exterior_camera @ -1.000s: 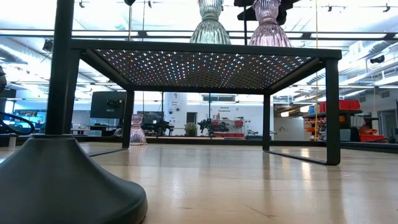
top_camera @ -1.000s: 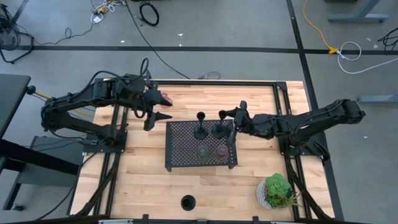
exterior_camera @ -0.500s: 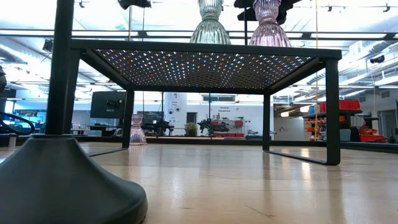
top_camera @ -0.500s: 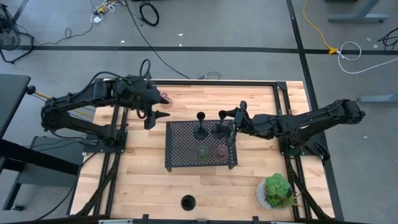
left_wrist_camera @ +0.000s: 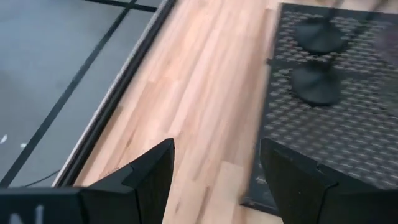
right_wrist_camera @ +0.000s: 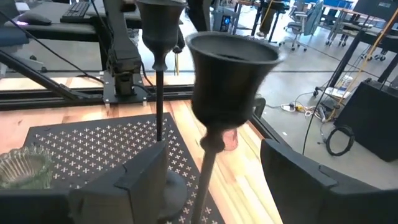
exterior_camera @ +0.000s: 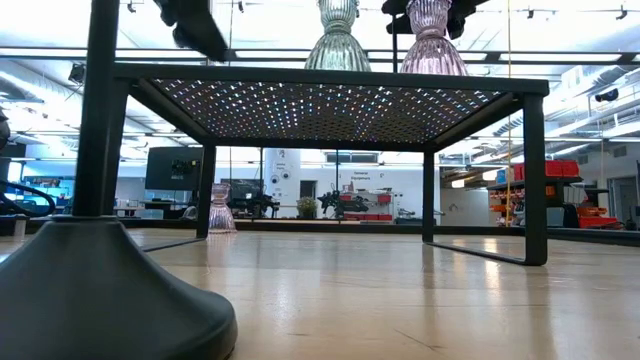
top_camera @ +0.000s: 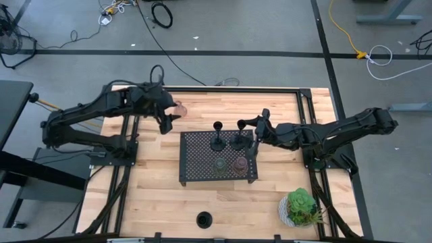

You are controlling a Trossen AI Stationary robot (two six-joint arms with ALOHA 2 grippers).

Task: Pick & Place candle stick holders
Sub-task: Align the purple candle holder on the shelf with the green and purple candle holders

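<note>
Two black candle stick holders point(top_camera: 218, 138) point(top_camera: 241, 140) stand by their disc bases on the black perforated tray point(top_camera: 196, 169). An olive-green glass holder point(top_camera: 220, 164) and a brownish one point(top_camera: 238, 164) stand there too. A pink glass holder point(top_camera: 179, 108) stands on the table at the far left. A third black holder point(top_camera: 204, 219) stands near the front edge. My right gripper point(right_wrist_camera: 214, 180) is open, its fingers on either side of one black holder's stem point(right_wrist_camera: 208, 158) without touching. My left gripper point(top_camera: 169, 120) is open and empty beside the pink holder.
A leafy green plant in a white pot point(top_camera: 300, 207) stands at the near right corner. The tray stands on legs point(exterior_camera: 535, 180) above the tabletop. The third black holder's base point(exterior_camera: 100, 290) fills the low view's near left.
My left gripper has come down a little and tipped, staying close to the pink holder; it now shows at the top left of the low view. My right gripper and the holders have kept still.
</note>
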